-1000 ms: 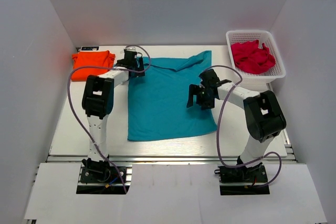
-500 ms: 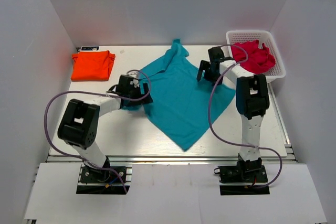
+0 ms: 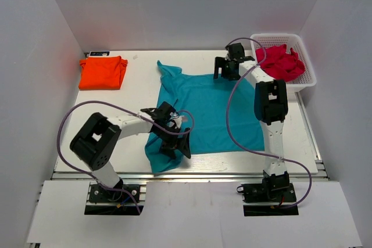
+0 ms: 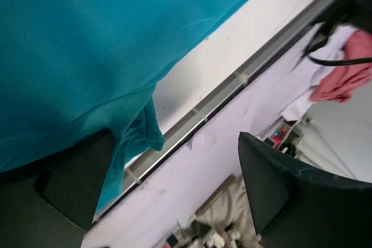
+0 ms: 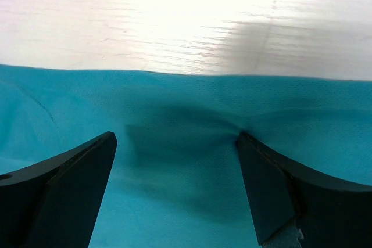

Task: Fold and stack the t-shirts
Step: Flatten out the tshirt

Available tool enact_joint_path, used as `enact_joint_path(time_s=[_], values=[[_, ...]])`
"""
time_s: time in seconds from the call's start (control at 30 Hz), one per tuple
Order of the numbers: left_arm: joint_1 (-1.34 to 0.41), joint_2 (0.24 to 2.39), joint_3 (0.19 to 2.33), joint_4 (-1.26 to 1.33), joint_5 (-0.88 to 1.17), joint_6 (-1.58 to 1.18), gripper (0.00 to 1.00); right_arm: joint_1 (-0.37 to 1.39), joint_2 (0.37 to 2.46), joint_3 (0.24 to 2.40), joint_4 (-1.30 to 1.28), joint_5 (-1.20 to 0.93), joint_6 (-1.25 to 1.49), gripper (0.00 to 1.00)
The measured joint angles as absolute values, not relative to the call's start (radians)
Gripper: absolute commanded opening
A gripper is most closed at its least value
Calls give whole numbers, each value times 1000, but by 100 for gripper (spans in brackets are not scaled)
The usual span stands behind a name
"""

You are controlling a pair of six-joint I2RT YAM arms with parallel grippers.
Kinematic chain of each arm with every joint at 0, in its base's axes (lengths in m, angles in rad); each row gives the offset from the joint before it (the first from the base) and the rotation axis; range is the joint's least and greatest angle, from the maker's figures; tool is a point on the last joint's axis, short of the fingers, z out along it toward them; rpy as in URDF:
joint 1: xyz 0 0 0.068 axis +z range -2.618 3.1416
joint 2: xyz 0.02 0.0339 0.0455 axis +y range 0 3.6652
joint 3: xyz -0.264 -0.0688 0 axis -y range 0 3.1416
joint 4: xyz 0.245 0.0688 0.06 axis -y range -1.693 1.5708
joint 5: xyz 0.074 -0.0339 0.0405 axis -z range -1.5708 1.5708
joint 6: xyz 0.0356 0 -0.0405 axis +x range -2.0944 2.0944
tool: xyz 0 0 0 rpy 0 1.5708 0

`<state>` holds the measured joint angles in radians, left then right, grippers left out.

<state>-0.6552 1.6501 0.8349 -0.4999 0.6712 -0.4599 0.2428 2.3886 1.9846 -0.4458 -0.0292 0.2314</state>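
The teal t-shirt [image 3: 212, 111] lies spread on the middle of the table, one sleeve pointing to the far left and its near-left corner bunched. My left gripper [image 3: 176, 141] is at that bunched corner by the table's front edge. In the left wrist view [image 4: 174, 137] its jaws stand wide apart and teal cloth [image 4: 87, 56] drapes against the left finger. My right gripper [image 3: 226, 68] is at the shirt's far edge, open. In the right wrist view [image 5: 174, 136] its fingertips rest on the teal cloth [image 5: 180, 190]. The orange t-shirt [image 3: 102, 72] lies folded at the far left.
A white basket [image 3: 302, 81] holding red garments [image 3: 280, 62] stands at the far right. The metal front rail of the table [image 4: 232, 88] runs just past the left gripper. White walls enclose the table on three sides.
The left gripper moved from the shirt's far-left side to its near-left corner. The right gripper moved from the shirt's right side to its far edge. The shirt was turned and now lies bunched at its near-left corner.
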Motion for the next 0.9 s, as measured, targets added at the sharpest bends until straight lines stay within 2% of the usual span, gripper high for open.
enact_joint_path(time_s=[0.23,0.4,0.53,0.63,0.67,0.77,0.9], values=[[-704,1726,1048,-701,503,-389,100,253,2370,1971,-427,-87,139,90],[-693,1724,1229,-744,268,-361,100,268,2234,1869,-415,-73,97,90],[-661,1730,1328,-758,51,-364,100,278,2037,1717,-380,-38,107,90],[-618,1811,1478,-786,-88,-369,100,280,1867,1547,-319,18,184,90],[-600,1855,1538,-784,-119,-369,97,279,1823,1489,-307,31,210,90],[-549,2005,1698,-782,-163,-368,91,276,1709,1302,-276,59,286,90],[-499,2173,1803,-794,-180,-355,89,273,1640,1094,-251,78,364,90]])
